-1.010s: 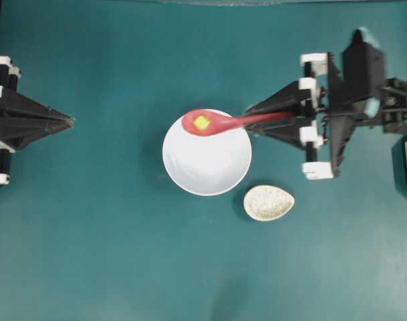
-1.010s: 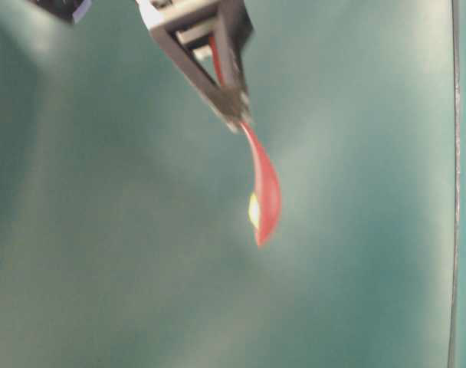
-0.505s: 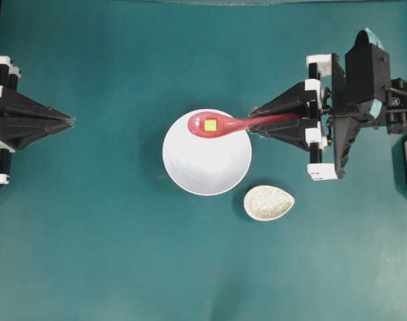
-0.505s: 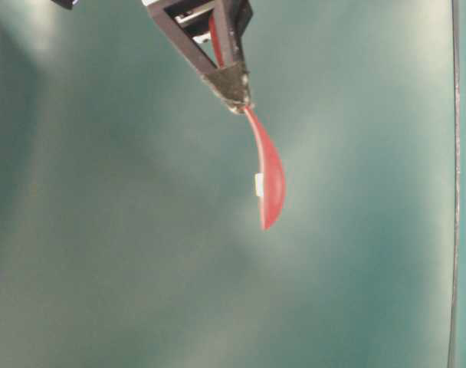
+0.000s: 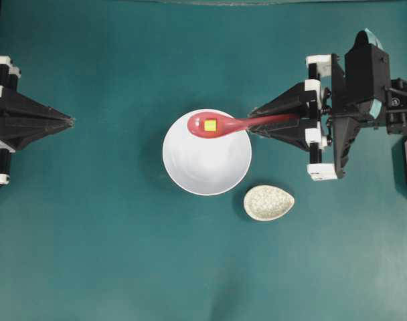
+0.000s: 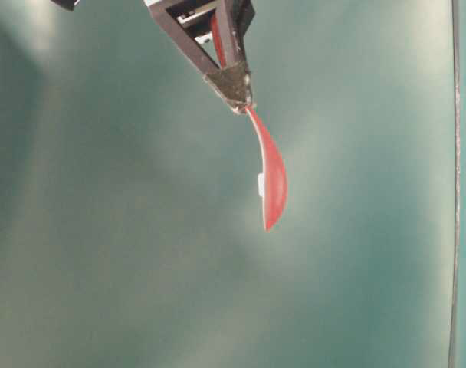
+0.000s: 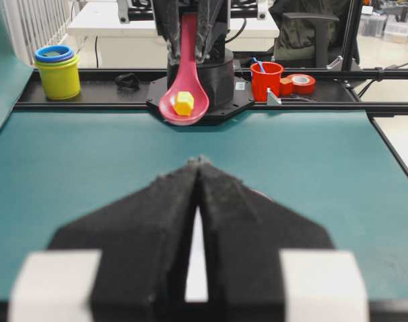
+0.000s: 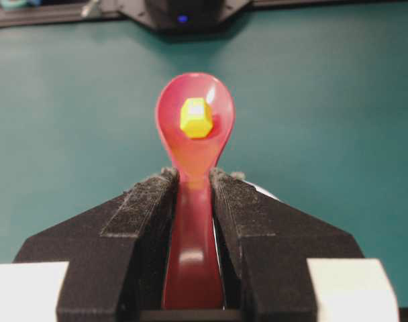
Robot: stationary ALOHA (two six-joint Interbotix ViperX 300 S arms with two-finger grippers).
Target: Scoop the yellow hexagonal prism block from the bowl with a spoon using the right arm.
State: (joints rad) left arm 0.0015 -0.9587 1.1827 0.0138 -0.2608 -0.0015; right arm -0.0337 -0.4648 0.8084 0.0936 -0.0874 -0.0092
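Even, bright light; soft shadows; table-level view hazy with pale glare.

The right tool (image 5: 252, 124) pinches a handle between its fingers; the left tool (image 5: 71, 122) rests with fingers together.

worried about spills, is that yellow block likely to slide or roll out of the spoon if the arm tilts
Probably slides rather than rolls: the yellow block shows flat hexagonal faces. It sits loose in the glossy spoon, likely slippery. The deep scoop should hold it while the right gripper keeps the spoon level.
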